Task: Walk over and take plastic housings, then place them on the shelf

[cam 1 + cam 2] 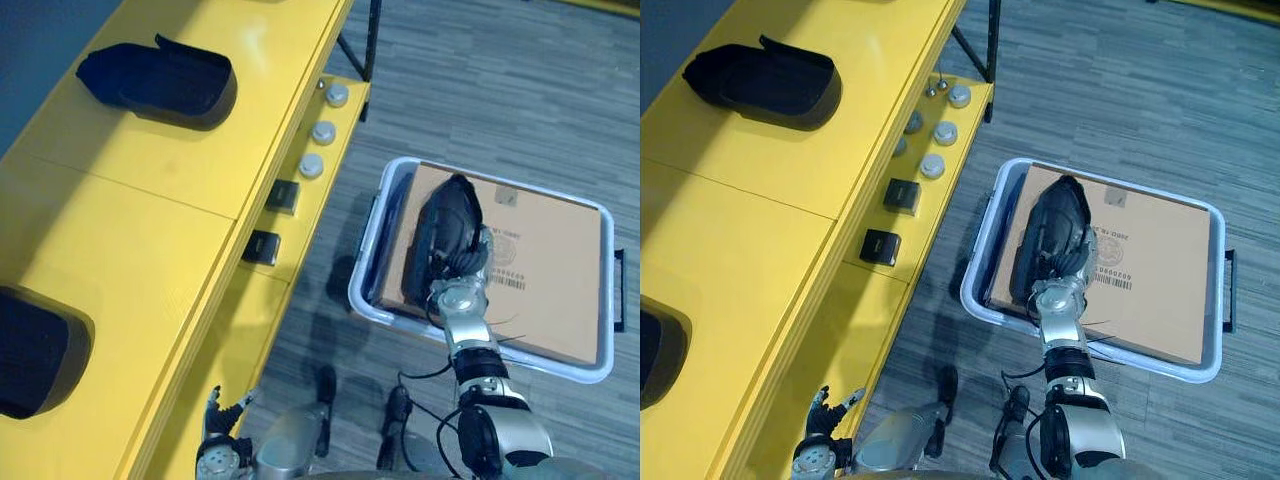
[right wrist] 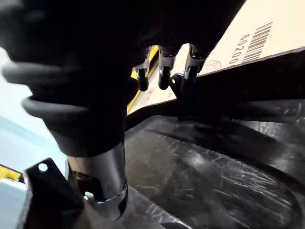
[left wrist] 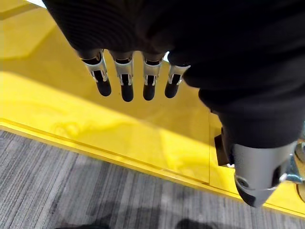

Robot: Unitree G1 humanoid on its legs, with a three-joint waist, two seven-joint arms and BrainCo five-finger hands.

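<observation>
In the left eye view, the yellow shelf (image 1: 180, 230) runs from 7 to 12 o'clock. One stored housing (image 1: 155, 80) sits on its top at 11 o'clock and a second stored housing (image 1: 35, 350) at 8 o'clock. At 3 o'clock the pale bin (image 1: 365, 290) holds a cardboard box (image 1: 550, 270). The black housing (image 1: 450, 220) we are after lies on the box's 9 o'clock side, with our right hand (image 1: 460, 275) on its near end. Our left hand (image 1: 225, 440) hangs at 7 o'clock, just beside the shelf edge.

In the right eye view, we see bare yellow top between the two stored pieces, which we judge a fair landing spot.

In the left wrist view, the left hand's fingers (image 3: 126, 78) hang straight and relaxed, holding nothing, above the yellow board and the grey floor (image 3: 71, 191).

In the right wrist view, we look into the housing's scratched hollow, with the box's barcode label (image 2: 259, 40) beyond it. The right hand has not yet closed on the part.

We judge the step in hand to be the pick. We should get a firm hold across the rim before lifting and raise the part straight up until it clears the bin wall. We should then carry it toward 9 o'clock without tipping it.
</observation>
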